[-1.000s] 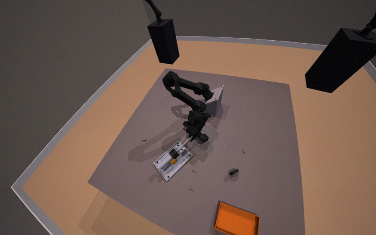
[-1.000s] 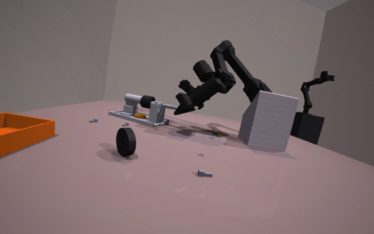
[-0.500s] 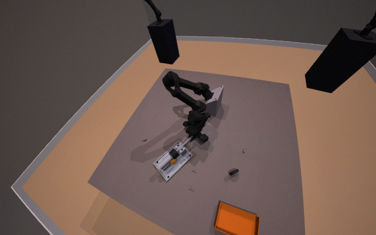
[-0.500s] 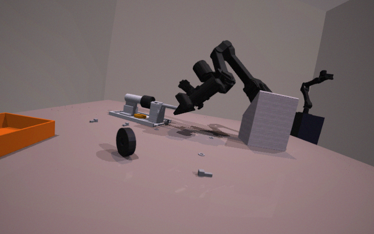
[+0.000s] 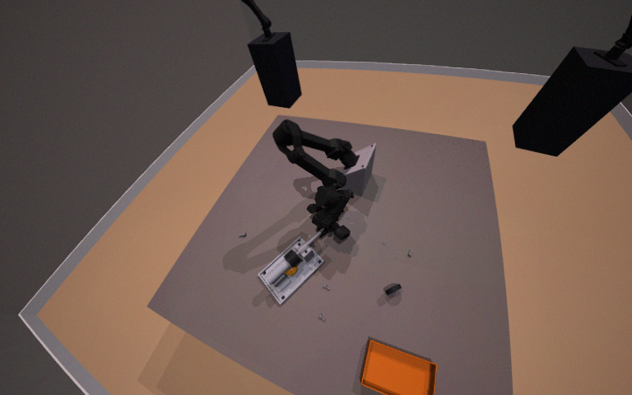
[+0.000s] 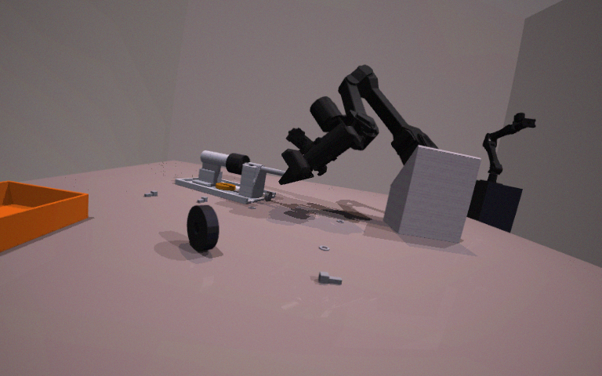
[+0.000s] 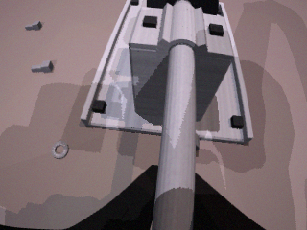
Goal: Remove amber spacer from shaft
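Note:
My gripper (image 5: pixel 324 230) (image 6: pixel 288 176) (image 7: pixel 169 174) is shut on the shaft (image 5: pixel 314 239) (image 6: pixel 272 170) (image 7: pixel 179 110), beyond the near grey block (image 6: pixel 252 182) (image 7: pixel 149 57). The shaft enters that block. Behind the block, a thick black round piece (image 5: pixel 293 257) (image 6: pixel 237 163) sits in line with the shaft, beside the grey cylindrical housing (image 5: pixel 276 270) (image 6: pixel 213 158). The amber spacer (image 5: pixel 291 270) (image 6: pixel 225 186) lies flat on the white base plate (image 6: pixel 212 192) (image 7: pixel 125 128), below the shaft line. The shaft's inner end is hidden. I cannot tell whether the black piece is one spacer or more.
A loose black ring (image 5: pixel 392 289) (image 6: pixel 203 227) stands on edge on the table. An orange tray (image 5: pixel 435 372) (image 6: pixel 52 217) lies beyond it. Small screws and washers are scattered around, including a washer (image 6: pixel 324 247) and a screw (image 6: pixel 329 278). The arm's grey pedestal (image 5: pixel 360 178) (image 6: pixel 436 195) stands behind the gripper.

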